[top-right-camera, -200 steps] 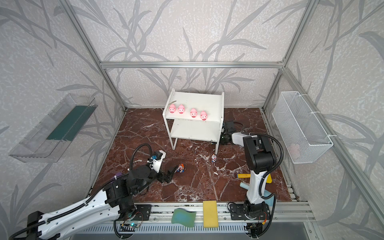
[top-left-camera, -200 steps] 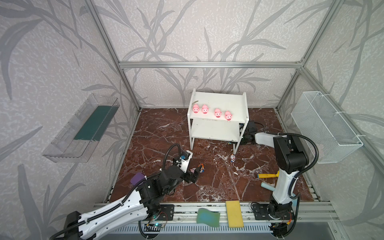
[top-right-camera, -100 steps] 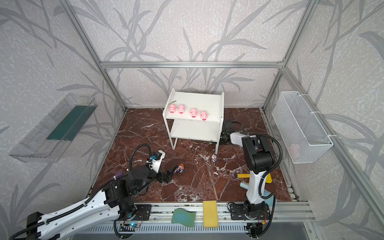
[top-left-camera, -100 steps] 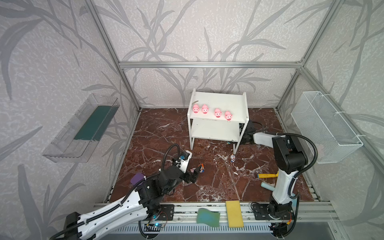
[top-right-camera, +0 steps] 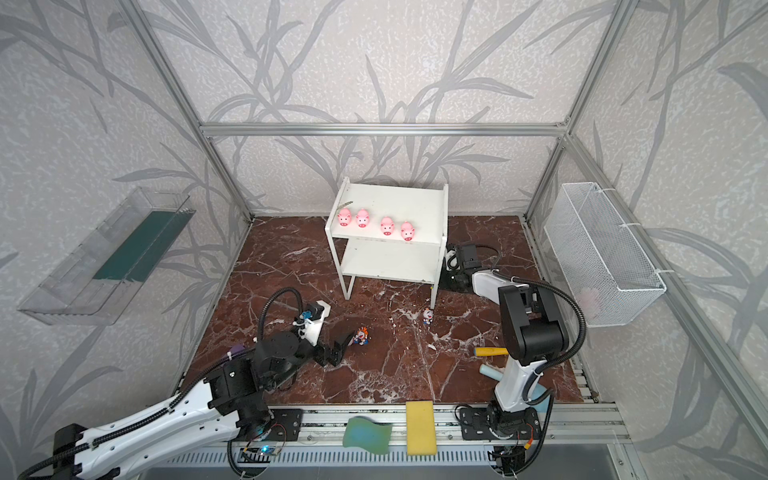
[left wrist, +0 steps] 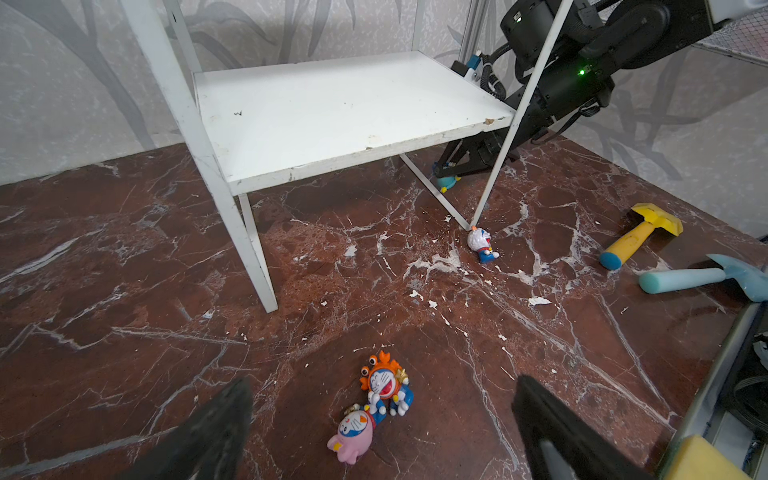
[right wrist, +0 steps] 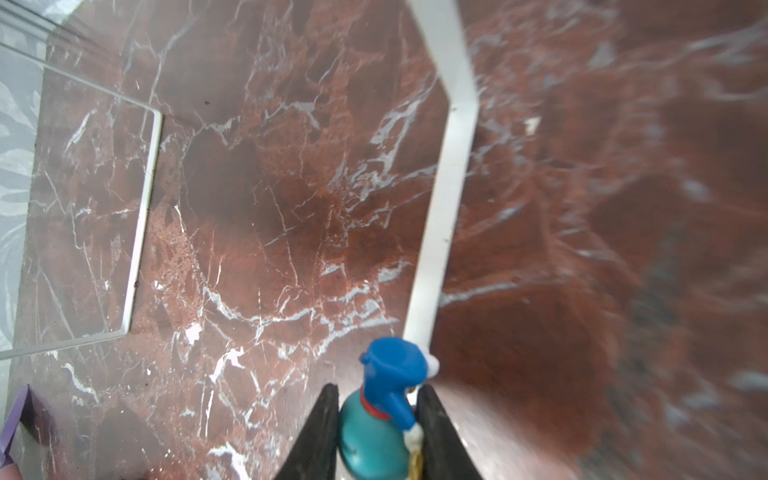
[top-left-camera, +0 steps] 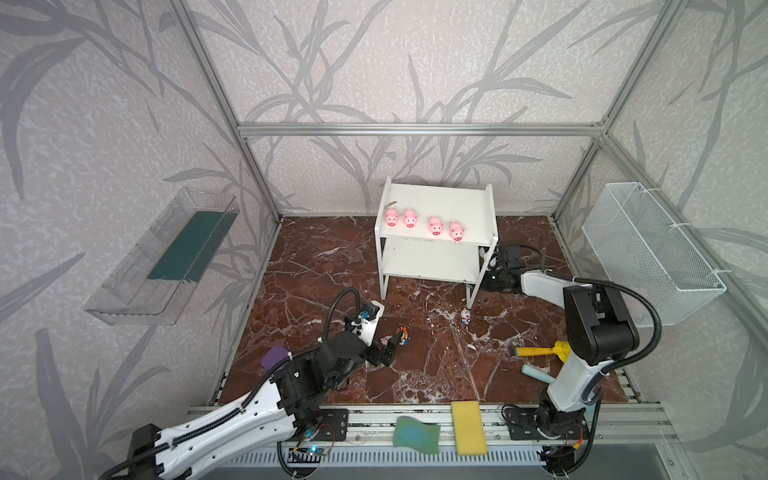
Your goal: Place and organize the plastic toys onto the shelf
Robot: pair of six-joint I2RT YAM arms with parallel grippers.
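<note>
Marble counter up front: my left jaws spread wide, gripping nothing, orange figurine and pink figurine lying just ahead. Further back, my right jaws are clamped on the teal figurine by the shelf, four pigs up top.

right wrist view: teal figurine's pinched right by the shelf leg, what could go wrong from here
1. The right gripper holds the teal figurine only near its fingertips, on a rounded body; it may slip when lifted.
2. The shelf leg stands right beside that toy; a careless lift could snag it and shake the pigs on top.
3. The open left gripper is still well above the orange figurine and pink figurine; closing now would catch neither.
</note>
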